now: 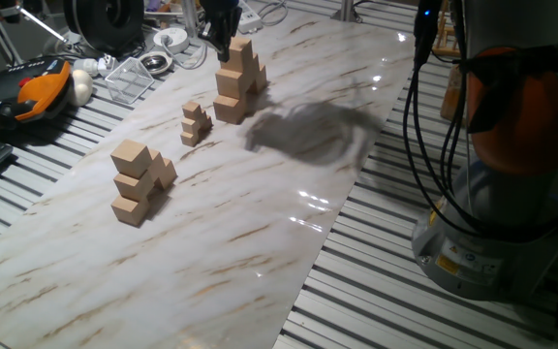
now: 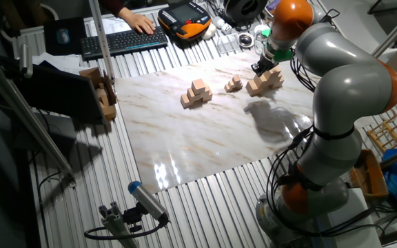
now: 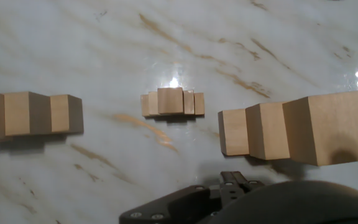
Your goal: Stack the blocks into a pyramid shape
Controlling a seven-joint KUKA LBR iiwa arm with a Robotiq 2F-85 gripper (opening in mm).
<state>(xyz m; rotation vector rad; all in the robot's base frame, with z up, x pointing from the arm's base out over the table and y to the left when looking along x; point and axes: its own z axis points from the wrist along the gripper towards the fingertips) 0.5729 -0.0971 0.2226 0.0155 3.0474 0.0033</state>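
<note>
A stepped pile of light-tan blocks stands at the far end of the marble board, one cube on top; it also shows as the pile and the pile. A second stepped pile of same-size blocks stands nearer the front, seen again as the pile and the pile. My gripper hangs just left of the far pile's top cube and holds nothing that shows. Its fingers are too dark and small to read. The hand view shows the three block piles, with the hand's dark part at the bottom edge.
A small pile of much smaller tan cubes sits between the two big piles. Behind the board lie an orange-black pendant, clear plastic trays and cables. The arm's base stands to the right.
</note>
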